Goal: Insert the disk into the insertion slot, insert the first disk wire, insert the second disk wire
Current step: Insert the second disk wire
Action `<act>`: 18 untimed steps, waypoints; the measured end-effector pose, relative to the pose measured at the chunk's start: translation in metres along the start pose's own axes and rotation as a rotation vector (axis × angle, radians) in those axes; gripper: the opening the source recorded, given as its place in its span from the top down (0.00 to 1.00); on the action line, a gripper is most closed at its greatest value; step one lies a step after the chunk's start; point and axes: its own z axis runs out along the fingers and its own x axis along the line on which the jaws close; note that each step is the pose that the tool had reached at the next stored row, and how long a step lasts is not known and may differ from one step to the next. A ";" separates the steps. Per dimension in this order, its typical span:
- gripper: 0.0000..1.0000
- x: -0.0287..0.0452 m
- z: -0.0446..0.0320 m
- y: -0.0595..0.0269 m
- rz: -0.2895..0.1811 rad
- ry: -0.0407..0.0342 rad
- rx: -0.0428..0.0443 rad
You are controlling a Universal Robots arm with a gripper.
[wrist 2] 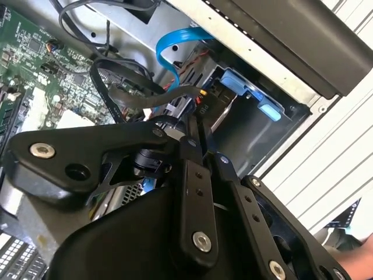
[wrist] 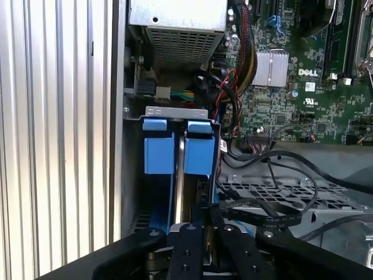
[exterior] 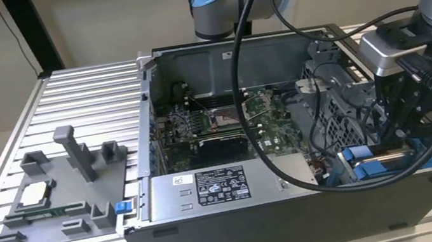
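At the near right corner of the case (exterior: 298,211) in the exterior view, the pincer (exterior: 402,135) hangs over the insertion slot (exterior: 377,164), right where the blue carrier tabs show. The disk (wrist: 182,175) sits edge-up in that bay between two blue carrier blocks, so it looks mostly seated; I'd judge the insertion step near done, with the wires still pending.

Pincer (wrist: 195,224) state: fingers narrow, drawn close together right at the disk's top edge. Whether they actually pinch the disk or a connector I can't tell; the contact is hidden by the links.

Notes for doing this well:
- Stay square to the bay; a tilted push will likely bind the carrier against the metal walls.
- Loose black cable (wrist: 274,219) lies just beside the fingers, with the blue flat cable (wrist 2: 175,52) near the bay mouth in the second wrist view. Either could snag.
- Red and black wire bundle (wrist: 224,93) crowds the far side of the bay; watch it.
- Push slowly, straight down.
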 end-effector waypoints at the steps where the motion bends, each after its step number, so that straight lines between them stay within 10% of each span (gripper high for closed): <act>1: 1.00 0.0000 0.0003 0.0000 0.000 0.0003 0.0000; 18: 1.00 -0.0007 0.0007 0.0000 0.000 -0.0003 -0.0003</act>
